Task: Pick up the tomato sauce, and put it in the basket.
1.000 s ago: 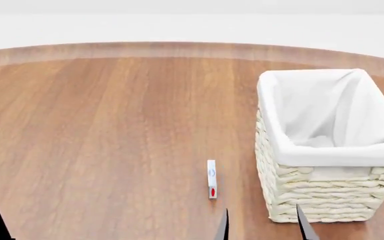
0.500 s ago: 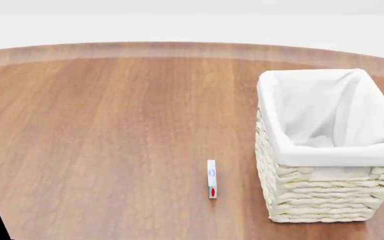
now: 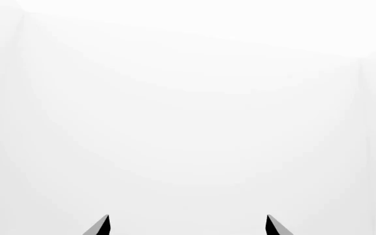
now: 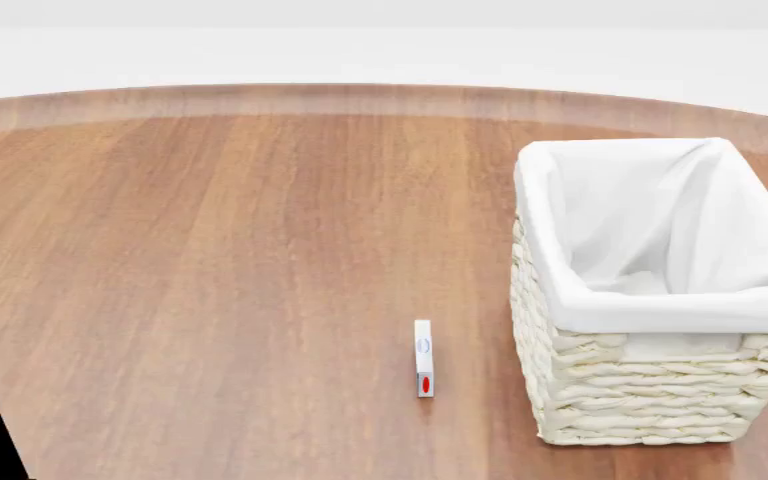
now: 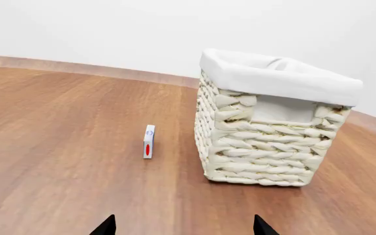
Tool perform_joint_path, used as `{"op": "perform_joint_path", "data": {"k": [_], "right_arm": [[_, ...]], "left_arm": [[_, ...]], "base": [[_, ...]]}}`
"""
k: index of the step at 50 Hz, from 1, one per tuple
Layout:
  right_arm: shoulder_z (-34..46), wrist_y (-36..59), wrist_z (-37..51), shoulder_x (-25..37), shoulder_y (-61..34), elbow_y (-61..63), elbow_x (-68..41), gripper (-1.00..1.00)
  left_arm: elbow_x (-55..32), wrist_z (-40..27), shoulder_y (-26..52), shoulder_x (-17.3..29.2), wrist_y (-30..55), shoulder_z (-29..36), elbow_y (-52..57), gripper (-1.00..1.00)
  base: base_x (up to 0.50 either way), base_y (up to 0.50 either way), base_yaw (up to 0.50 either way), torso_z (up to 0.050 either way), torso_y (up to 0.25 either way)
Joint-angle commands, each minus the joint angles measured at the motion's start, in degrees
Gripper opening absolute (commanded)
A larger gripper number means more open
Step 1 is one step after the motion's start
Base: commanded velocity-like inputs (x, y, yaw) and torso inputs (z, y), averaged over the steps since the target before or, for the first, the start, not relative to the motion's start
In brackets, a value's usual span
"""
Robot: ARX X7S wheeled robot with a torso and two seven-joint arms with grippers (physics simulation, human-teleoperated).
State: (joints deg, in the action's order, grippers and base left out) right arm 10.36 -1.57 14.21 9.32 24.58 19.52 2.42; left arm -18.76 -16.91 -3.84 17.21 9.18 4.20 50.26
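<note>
Head view: our rectangular cream wicker basket (image 4: 651, 330) with white cloth lining stands on the round wooden bench (image 4: 224, 270), at our right. Just beside it, apart, a small flat white box with a red mark (image 4: 423, 358) stands on edge. We find no red-and-green tomato sauce tin in any view. Right claw (image 5: 182, 226) is spread open, low over the bench, facing basket and box. Left claw (image 3: 186, 226) is likewise spread, facing blank white.

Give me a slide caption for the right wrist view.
Open right hand faces a lined wicker basket and a small white box.
</note>
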Motion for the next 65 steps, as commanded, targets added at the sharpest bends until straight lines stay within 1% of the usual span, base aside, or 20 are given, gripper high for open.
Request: {"op": "perform_joint_path", "data": {"k": [1, 24, 65], "right_arm": [[0.19, -0.95, 0.42, 0.15, 0.73, -3.23, -1.70, 1.00], [1.02, -1.00, 1.18, 1.11, 1.31, -3.89, -2.87, 1.00], [2.96, -2.77, 1.62, 1.50, 0.60, -10.84, -5.74, 1.00]], "left_arm": [[0.04, -0.26, -0.04, 0.35, -0.02, 0.49, -0.14, 1.00], [0.29, -1.21, -0.13, 1.21, 0.32, 1.01, 0.84, 1.00], [0.69, -2.48, 0.09, 2.44, 0.26, 2.49, 0.81, 1.00]], "base": [[0.00, 0.00, 0.00, 0.000, 0.000], [0.00, 0.00, 0.00, 0.000, 0.000], [0.00, 0.00, 0.00, 0.000, 0.000]]}}
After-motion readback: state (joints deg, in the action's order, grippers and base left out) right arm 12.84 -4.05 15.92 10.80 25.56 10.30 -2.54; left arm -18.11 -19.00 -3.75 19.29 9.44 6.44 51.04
